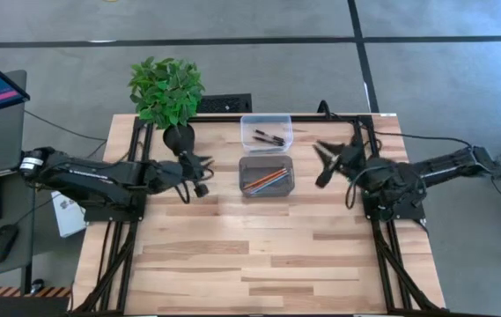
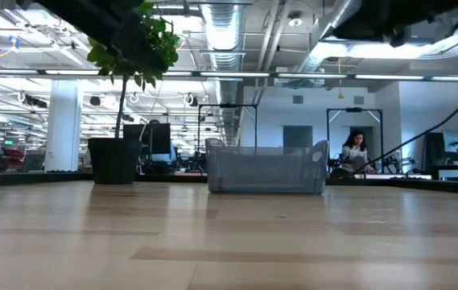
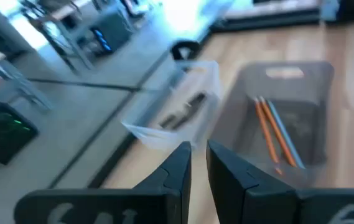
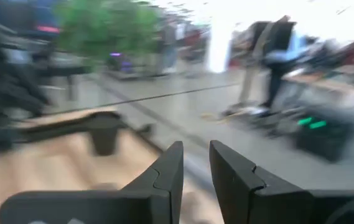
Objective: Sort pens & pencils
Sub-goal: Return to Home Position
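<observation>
Black pens (image 1: 268,136) lie on the floor of a clear bin (image 1: 266,120) at the table's far middle. Just nearer stands a grey bin (image 1: 245,174) with orange and light blue pencils (image 1: 264,180) lying in it. The left wrist view shows the pens (image 3: 183,112) and the pencils (image 3: 276,134) too. My left gripper (image 1: 202,174) hovers left of the grey bin, raised, pointing toward the bins; its fingers (image 3: 198,152) stand a narrow gap apart with nothing between. My right gripper (image 1: 325,164) hovers right of the bins, and its fingers (image 4: 195,152) likewise stand a little apart on nothing.
A potted plant (image 1: 167,92) stands at the table's far left corner, behind my left gripper. A black frame rail (image 1: 224,104) lies along the far edge. The near half of the wooden table (image 1: 259,264) is bare. A person (image 2: 354,151) sits far off in the room.
</observation>
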`<action>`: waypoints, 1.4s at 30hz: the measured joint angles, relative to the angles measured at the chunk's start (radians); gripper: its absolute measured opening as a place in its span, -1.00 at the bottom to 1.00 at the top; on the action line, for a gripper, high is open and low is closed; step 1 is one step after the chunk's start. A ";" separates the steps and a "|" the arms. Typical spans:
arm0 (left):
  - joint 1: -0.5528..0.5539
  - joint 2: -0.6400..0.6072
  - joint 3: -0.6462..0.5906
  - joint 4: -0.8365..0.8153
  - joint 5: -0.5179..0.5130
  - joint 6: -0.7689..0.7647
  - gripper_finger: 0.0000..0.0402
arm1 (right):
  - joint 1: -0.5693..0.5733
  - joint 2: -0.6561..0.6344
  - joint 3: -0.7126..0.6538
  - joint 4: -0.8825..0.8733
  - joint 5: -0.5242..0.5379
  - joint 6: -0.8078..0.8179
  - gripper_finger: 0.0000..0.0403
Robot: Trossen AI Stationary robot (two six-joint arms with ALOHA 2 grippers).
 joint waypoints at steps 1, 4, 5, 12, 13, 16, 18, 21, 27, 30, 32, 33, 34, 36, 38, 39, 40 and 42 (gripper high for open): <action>0.000 -0.021 0.000 0.000 -0.018 0.013 -0.79 | -0.017 -0.025 -0.011 0.003 0.019 -0.043 -0.49; 0.000 -0.097 -0.006 0.008 -0.062 0.065 -0.79 | -0.084 -0.113 -0.058 0.000 0.028 -0.134 -0.49; 0.000 -0.130 -0.022 0.024 -0.080 0.089 -0.79 | -0.106 -0.146 -0.076 0.002 0.025 -0.154 -0.49; 0.042 -0.451 -0.232 0.248 -0.114 0.273 -0.79 | -0.287 -0.463 -0.208 0.000 -0.199 -0.329 -0.49; 0.055 -0.497 -0.265 0.286 -0.113 0.309 -0.79 | -0.319 -0.508 -0.220 0.004 -0.240 -0.350 -0.49; 0.100 -0.622 -0.345 0.354 -0.122 0.366 -0.79 | -0.421 -0.625 -0.252 -0.011 -0.295 -0.385 -0.49; 0.131 -0.703 -0.388 0.360 -0.123 0.370 -0.79 | -0.484 -0.695 -0.257 -0.070 -0.322 -0.381 -0.49; 0.177 -0.805 -0.451 0.357 -0.125 0.369 -0.79 | -0.569 -0.763 -0.258 -0.186 -0.385 -0.342 -0.49; 0.232 -0.950 -0.538 0.334 -0.141 0.343 -0.79 | -0.716 -0.742 -0.267 -0.266 -0.492 -0.255 -0.49; 0.237 -0.989 -0.562 0.317 -0.146 0.343 -0.79 | -0.781 -0.758 -0.307 -0.227 -0.546 -0.226 -0.49; 0.237 -1.005 -0.572 0.290 -0.146 0.346 -0.79 | -0.821 -0.760 -0.346 -0.197 -0.595 -0.187 -0.49; 0.237 -1.007 -0.574 0.271 -0.147 0.337 -0.79 | -0.838 -0.760 -0.367 -0.184 -0.615 -0.175 -0.49; 0.237 -1.007 -0.574 0.253 -0.147 0.323 -0.79 | -0.856 -0.759 -0.389 -0.161 -0.627 -0.170 -0.49; 0.237 -1.006 -0.574 0.218 -0.150 0.298 -0.79 | -0.885 -0.759 -0.435 -0.098 -0.666 -0.147 -0.49; 0.237 -1.006 -0.574 0.184 -0.149 0.286 -0.79 | -0.908 -0.759 -0.480 -0.038 -0.683 -0.123 -0.49; 0.237 -1.006 -0.574 0.162 -0.146 0.286 -0.79 | -0.918 -0.758 -0.483 -0.039 -0.682 -0.111 -0.49; 0.237 -1.006 -0.574 0.139 -0.145 0.285 -0.79 | -0.928 -0.756 -0.483 -0.042 -0.683 -0.101 -0.49; 0.237 -1.006 -0.574 0.092 -0.145 0.277 -0.79 | -0.942 -0.749 -0.483 -0.056 -0.685 -0.078 -0.49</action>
